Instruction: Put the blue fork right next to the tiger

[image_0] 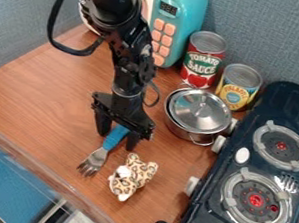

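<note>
The gripper (117, 134) hangs low over the wooden counter, left of the centre. Its fingers stand apart, one on each side of the fork's blue handle. The fork (96, 158) has a silver metal head that points down and left, and its handle's upper end is hidden under the gripper. Just to the right of the fork head, the small spotted plush tiger (134, 176) lies on the counter, with a small gap between the two.
A lidded metal pot (199, 112) stands right of the arm, with a tomato sauce can (203, 60) and a yellow-labelled can (239, 87) behind. A teal toy microwave (183, 11) is at the back. A dark stove (244, 158) fills the right side; the counter's edge (50, 182) runs along the lower left.
</note>
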